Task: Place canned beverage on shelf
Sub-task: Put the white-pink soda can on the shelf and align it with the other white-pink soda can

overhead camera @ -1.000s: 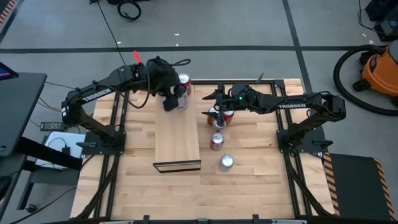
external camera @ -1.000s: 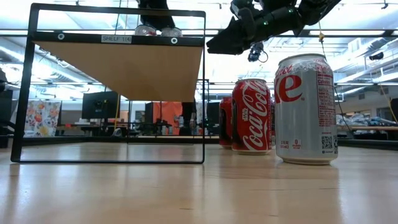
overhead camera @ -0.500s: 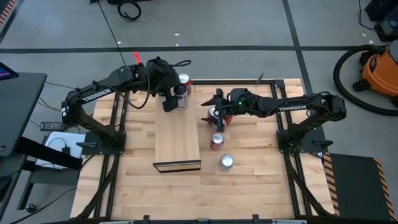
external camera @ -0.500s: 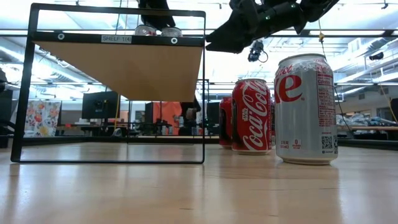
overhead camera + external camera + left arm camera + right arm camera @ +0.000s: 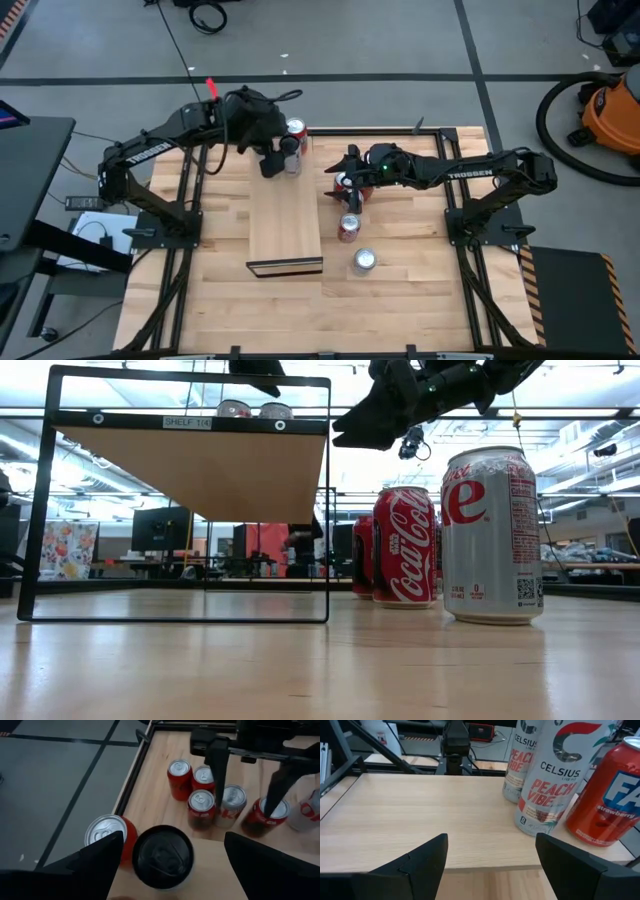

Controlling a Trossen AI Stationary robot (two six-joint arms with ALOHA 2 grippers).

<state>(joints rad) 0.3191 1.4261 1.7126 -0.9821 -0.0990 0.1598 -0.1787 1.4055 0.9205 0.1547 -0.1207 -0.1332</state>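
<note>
Left end effector [image 5: 277, 160] hides part of the shelf [image 5: 285, 225] cans [image 5: 294, 129].

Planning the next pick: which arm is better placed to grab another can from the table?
Right. The right gripper hovers open directly over the loose cans beside the shelf; the left gripper, also open, is over the shelf's far end, by cans already placed.

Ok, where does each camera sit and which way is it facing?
High: overhead, straight down on the table; shows both arms, left gripper, right gripper, shelf.
Low: table height, level past the shelf's open end and Coca-Cola can; an arm overhead.
Left wrist: above the black-topped can; own open fingers.
Right wrist: across the shelf top toward Celsius cans; own open fingers.
Shared: high and left wrist both show the right gripper over the can cluster.
</note>
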